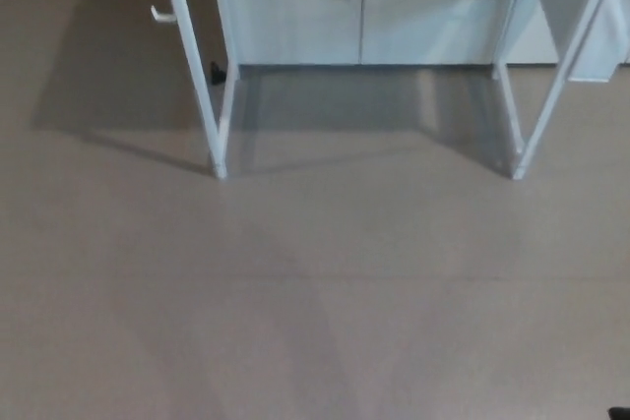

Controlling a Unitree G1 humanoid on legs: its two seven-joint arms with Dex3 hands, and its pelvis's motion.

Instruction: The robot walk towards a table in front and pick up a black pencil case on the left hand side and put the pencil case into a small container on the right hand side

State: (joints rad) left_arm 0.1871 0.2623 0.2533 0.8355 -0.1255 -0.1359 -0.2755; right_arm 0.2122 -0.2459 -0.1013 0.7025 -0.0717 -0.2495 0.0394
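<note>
Only the white legs of the table show, one on the left (202,86) and one on the right (551,86); the tabletop lies above the picture. Neither the black pencil case nor the small container appears in the head view. A tiny dark sliver (620,412) at the bottom right corner may belong to my body; I cannot tell what it is. No hand of mine shows.
Beige floor (325,292) stretches from me to the table frame. Behind the legs stands a white cabinet (359,7) with two black handles. A small white object (162,15) and a dark bit (217,72) lie near the left leg.
</note>
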